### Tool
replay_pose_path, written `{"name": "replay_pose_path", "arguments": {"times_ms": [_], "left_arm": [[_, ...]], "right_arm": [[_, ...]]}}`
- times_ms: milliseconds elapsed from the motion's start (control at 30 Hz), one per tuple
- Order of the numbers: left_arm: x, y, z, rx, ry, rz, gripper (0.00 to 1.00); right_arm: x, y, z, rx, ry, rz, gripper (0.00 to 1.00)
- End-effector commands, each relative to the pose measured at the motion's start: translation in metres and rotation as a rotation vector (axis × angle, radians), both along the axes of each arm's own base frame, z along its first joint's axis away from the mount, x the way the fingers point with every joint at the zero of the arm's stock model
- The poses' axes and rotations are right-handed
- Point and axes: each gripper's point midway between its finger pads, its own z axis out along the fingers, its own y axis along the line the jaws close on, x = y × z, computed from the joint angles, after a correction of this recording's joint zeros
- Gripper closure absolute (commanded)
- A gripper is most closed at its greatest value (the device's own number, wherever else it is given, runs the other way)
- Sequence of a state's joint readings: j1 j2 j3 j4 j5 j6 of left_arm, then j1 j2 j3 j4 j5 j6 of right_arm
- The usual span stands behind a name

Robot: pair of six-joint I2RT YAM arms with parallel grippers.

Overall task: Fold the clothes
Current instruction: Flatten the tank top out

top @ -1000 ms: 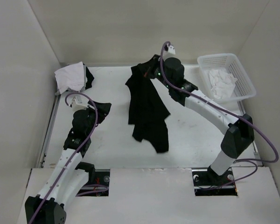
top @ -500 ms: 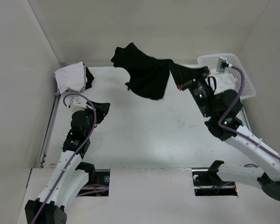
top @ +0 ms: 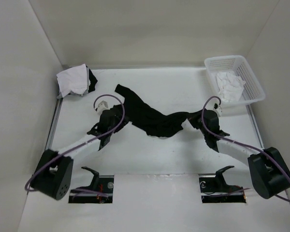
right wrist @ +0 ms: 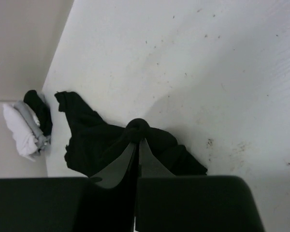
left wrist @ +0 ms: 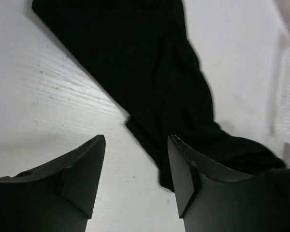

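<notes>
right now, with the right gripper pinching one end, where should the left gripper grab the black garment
The black garment lies as a diagonal strip, its right end bunched in the shut right gripper. Probably take the free far-left end, the open left gripper coming from the left over bare table to pinch that edge.

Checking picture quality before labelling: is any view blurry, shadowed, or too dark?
Top view: sharp, evenly lit, but the black garment is a near-flat silhouette. Left wrist view: left pincer slightly soft, table grain crisp. Right wrist view: soft grey shadow on the table beside the garment.
</notes>
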State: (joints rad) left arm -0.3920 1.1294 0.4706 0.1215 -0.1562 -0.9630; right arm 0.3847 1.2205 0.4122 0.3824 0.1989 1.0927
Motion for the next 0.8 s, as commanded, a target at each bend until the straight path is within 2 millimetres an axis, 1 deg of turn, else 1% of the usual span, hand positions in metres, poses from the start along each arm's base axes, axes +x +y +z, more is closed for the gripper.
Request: {"name": "replay_pose_path", "arguments": {"times_ms": [0, 67, 167, 233, 300, 367, 400, 433, 467, 500, 533, 567, 633, 733, 767], "left_arm": [[0.031, -0.009, 0.002, 0.018, -0.085, 0.029, 0.47], [0.051, -0.013, -0.009, 0.023, -0.077, 0.041, 0.47], [0.073, -0.006, -0.022, 0.028, -0.064, 0.092, 0.48], [0.083, -0.006, -0.033, 0.026, -0.033, 0.099, 0.51], [0.087, -0.012, -0.040, 0.014, -0.010, 0.083, 0.56], [0.093, -0.013, -0.050, 0.006, 0.010, 0.094, 0.73], [0.097, -0.011, -0.054, 0.002, 0.015, 0.105, 0.85], [0.102, -0.008, -0.055, -0.009, 0.016, 0.114, 0.93], [0.105, -0.005, -0.053, -0.028, 0.012, 0.130, 0.99], [0.105, -0.001, -0.045, -0.054, -0.001, 0.147, 1.00], [0.104, 0.006, -0.030, -0.077, -0.034, 0.169, 1.00], [0.102, 0.013, -0.009, -0.091, -0.084, 0.191, 1.00], [0.090, 0.031, 0.044, -0.106, -0.211, 0.256, 1.00], [0.066, 0.062, 0.126, -0.081, -0.394, 0.347, 1.00], [0.058, 0.068, 0.147, -0.072, -0.436, 0.360, 1.00]], "right_arm": [[0.014, 0.015, 0.042, 0.100, -0.133, 0.046, 0.97], [0.012, 0.014, 0.034, 0.085, -0.120, 0.049, 0.97], [0.007, 0.015, 0.028, 0.076, -0.114, 0.066, 0.95], [0.005, 0.014, 0.030, 0.072, -0.124, 0.070, 0.94], [0.004, 0.012, 0.032, 0.063, -0.133, 0.065, 0.94], [0.002, 0.013, 0.036, 0.060, -0.143, 0.070, 0.93], [0.002, 0.013, 0.038, 0.062, -0.149, 0.073, 0.93], [0.001, 0.014, 0.040, 0.060, -0.155, 0.076, 0.93], [0.000, 0.013, 0.041, 0.054, -0.158, 0.079, 0.93], [-0.001, 0.013, 0.041, 0.049, -0.159, 0.082, 0.93], [-0.003, 0.013, 0.041, 0.041, -0.155, 0.088, 0.93], [-0.006, 0.014, 0.039, 0.028, -0.148, 0.097, 0.94], [-0.014, 0.017, 0.035, 0.001, -0.128, 0.122, 0.94], [-0.032, 0.023, 0.023, -0.048, -0.086, 0.180, 0.94], [-0.038, 0.026, 0.021, -0.059, -0.075, 0.204, 0.94]]}}
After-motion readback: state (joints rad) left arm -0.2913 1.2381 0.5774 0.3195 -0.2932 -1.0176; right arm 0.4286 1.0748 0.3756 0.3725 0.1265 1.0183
